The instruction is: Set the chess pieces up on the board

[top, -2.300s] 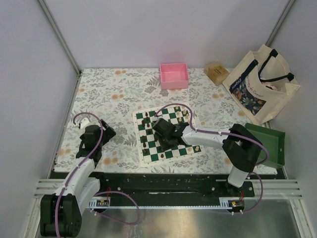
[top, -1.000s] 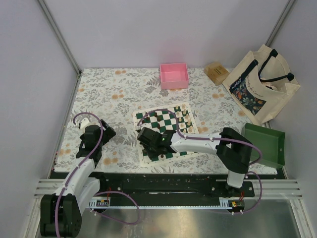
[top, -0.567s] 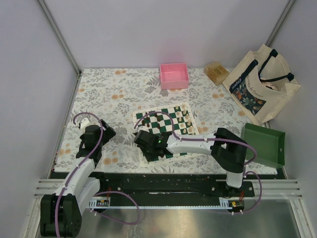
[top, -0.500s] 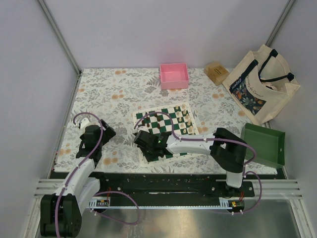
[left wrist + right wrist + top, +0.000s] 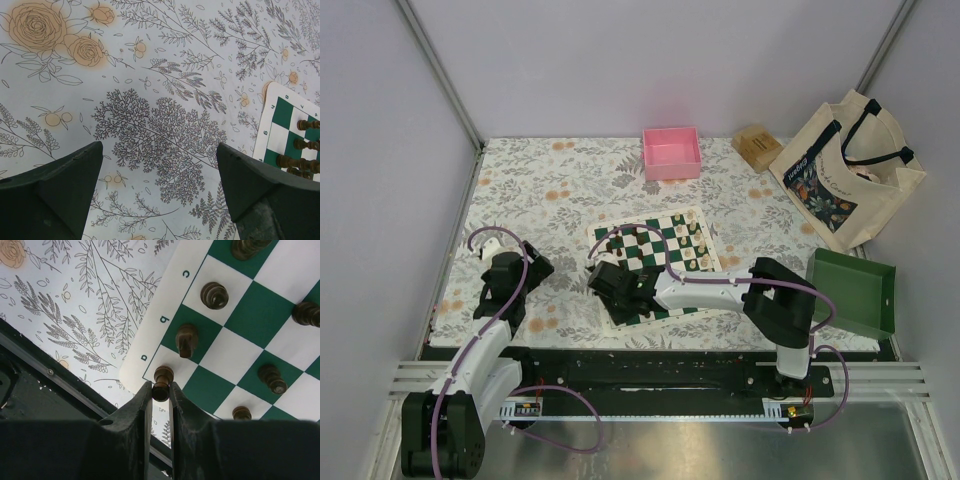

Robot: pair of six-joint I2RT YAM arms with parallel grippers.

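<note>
Board (image 5: 642,241): flat green-and-white check mat with a white border, lying skewed on the tabletop (image 5: 540,190) near its front edge. On the right wrist view we read border letters a, b, c along one side.

Dark pieces (image 5: 214,294) stand upright, one per square, in the first and third rows from that lettered edge. The b-file one (image 5: 186,340) looks like a knight.

Dark corner piece (image 5: 162,376) is over the a-corner square, pinched between the fingers (image 5: 141,407) of the right gripper (image 5: 160,389). We can't tell whether its base touches the board.

Cream pieces (image 5: 692,238) are clustered at the opposite side.
</note>
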